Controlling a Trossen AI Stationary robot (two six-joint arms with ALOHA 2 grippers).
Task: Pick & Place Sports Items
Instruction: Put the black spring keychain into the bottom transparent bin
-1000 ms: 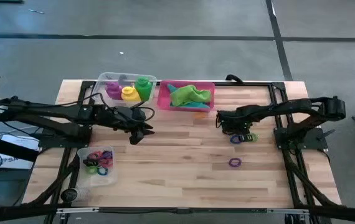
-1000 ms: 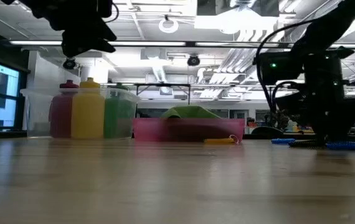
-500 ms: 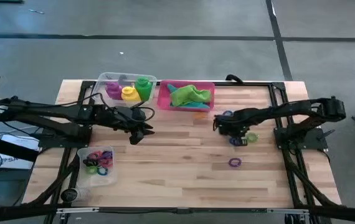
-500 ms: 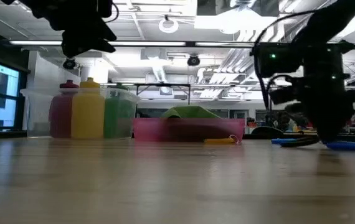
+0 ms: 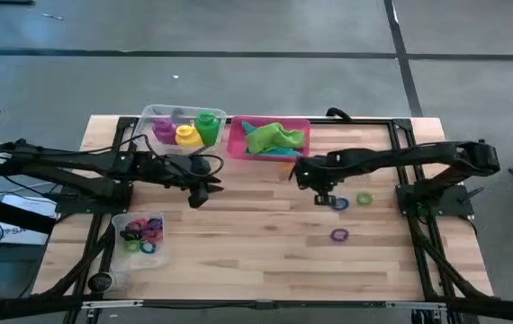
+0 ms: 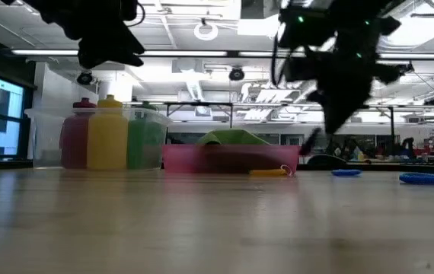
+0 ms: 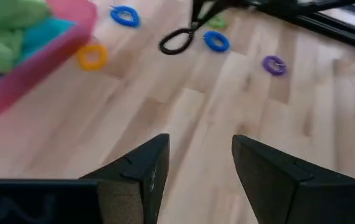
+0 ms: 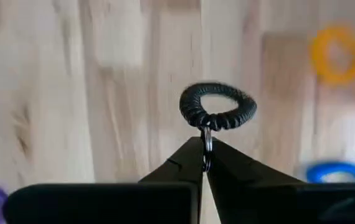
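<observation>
My right gripper (image 8: 206, 163) is shut on a black coiled ring (image 8: 218, 106) above the mid-right of the table, also seen from above as the black ring (image 5: 326, 197). Loose rings lie on the wood: blue (image 5: 339, 203), green (image 5: 364, 198), purple (image 5: 339, 235) and yellow (image 7: 92, 56). Purple, yellow and green bottles (image 5: 187, 130) stand in a clear tub. A green cloth (image 5: 274, 138) lies in the pink tray (image 5: 235, 144). My left gripper (image 7: 199, 165) waits open above the table's left half, with nothing between its fingers. My right gripper pinches the small metal loop (image 8: 207, 144) fixed to the black coiled ring between its two fingertips. The fingers point steeply down from above. The ring hangs below the fingertips, clear of the table.
A second clear tub (image 5: 141, 238) with several coloured rings stands at the near left. The tub of bottles and the pink tray line the far edge. Bare wood lies in the middle and near part of the table.
My right gripper has gone up and toward the table's left, nearer the pink tray, carrying the black coiled ring, which is lifted clear of the table. The blue and green rings that lay under it now show uncovered.
</observation>
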